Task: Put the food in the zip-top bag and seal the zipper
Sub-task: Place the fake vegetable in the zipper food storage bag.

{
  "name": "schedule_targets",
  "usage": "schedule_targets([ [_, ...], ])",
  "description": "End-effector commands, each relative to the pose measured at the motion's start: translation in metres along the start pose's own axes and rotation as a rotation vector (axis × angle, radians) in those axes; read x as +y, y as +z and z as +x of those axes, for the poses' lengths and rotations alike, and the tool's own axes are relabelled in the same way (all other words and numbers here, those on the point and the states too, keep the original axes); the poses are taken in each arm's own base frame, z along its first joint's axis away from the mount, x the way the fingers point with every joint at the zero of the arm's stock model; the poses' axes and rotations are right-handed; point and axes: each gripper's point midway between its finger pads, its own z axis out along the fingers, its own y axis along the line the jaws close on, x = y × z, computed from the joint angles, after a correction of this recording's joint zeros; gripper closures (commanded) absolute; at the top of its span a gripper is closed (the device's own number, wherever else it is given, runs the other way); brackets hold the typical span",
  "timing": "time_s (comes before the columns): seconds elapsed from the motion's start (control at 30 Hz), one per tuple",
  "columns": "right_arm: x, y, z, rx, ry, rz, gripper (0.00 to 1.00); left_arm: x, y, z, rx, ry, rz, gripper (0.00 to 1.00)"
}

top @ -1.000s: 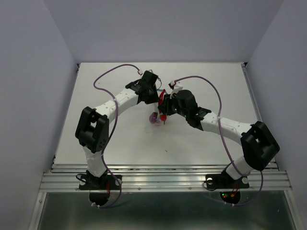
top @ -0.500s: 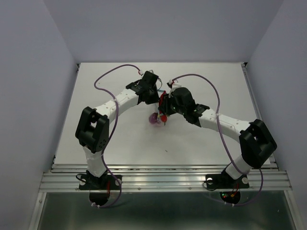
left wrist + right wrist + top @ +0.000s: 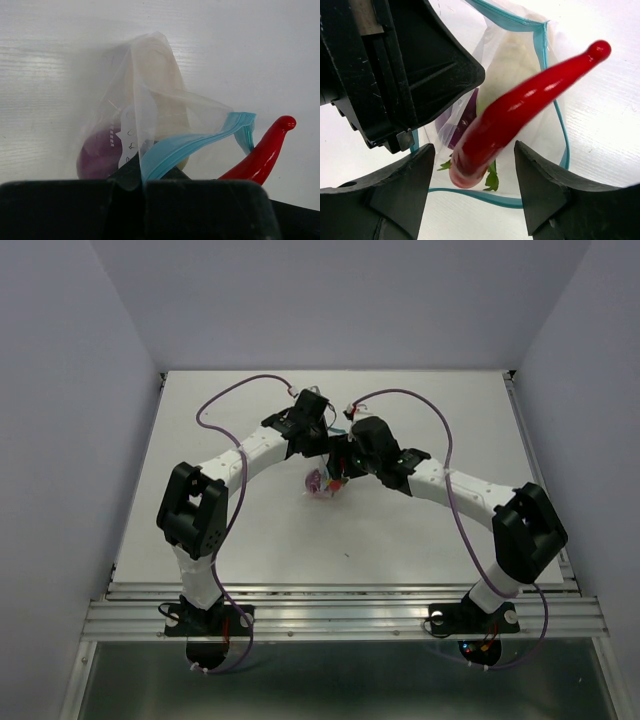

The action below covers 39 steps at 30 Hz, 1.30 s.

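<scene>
L gripper (image 3: 143, 186) is pinching the bag's blue zipper (image 3: 190, 142) btwn its closed fingers, right at the edge of the bag's mouth. It's holding the clear bag (image 3: 150, 65) up w/ the mouth gaping open. The rest of the bag is hanging down toward the table (image 3: 420, 530); can't tell if the bag's bottom is touching it.

Purple ball (image 3: 97, 155) is sitting low inside the bag. White radish (image 3: 162, 95) is lying inside the bag too, next to the ball, w/ its green leaves showing near the bag's mouth.

Red chili (image 3: 520, 107) is hanging right at the bag's mouth, thick end down over the opening and thin tip pointing up & away from the bag. It's looking blurred in the R wrist view. Can't tell if the lower end is inside the bag yet.

R gripper (image 3: 473, 150) is hovering just above the bag's mouth w/ its fingers (image 3: 385, 195) spread wide. The chili is passing btwn them w/ gaps on both sides, so they're gripping nothing.

In the top view both arms are meeting over the bag, L gripper just beside the R one.
</scene>
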Motion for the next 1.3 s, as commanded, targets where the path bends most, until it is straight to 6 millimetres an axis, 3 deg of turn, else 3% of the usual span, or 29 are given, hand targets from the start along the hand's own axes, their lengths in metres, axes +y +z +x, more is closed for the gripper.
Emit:
schedule_targets([
  [0.0, 0.012, -0.016, -0.037, -0.078, -0.012, -0.005, 0.28, -0.013, -0.026, -0.023, -0.08, 0.008, 0.063, 1.0],
  [0.27, 0.008, -0.032, -0.07, -0.154, 0.0, 0.058, 0.16, -0.013, -0.021, -0.019, -0.063, 0.015, 0.069, 1.0],
  [0.43, -0.005, -0.041, -0.074, -0.154, 0.024, 0.139, 0.13, -0.014, -0.023, -0.02, -0.069, 0.019, 0.078, 1.0],
  [0.63, -0.018, -0.045, -0.082, -0.2, 0.086, 0.227, 0.25, -0.019, -0.023, -0.017, -0.053, 0.019, 0.106, 1.0],
  [0.93, -0.025, -0.025, -0.096, -0.228, 0.118, 0.303, 0.39, -0.021, -0.025, -0.018, -0.058, 0.02, 0.112, 1.0],
  [1.27, -0.043, -0.027, -0.086, -0.215, 0.142, 0.404, 0.38, -0.021, -0.025, -0.02, -0.064, 0.016, 0.109, 1.0],
])
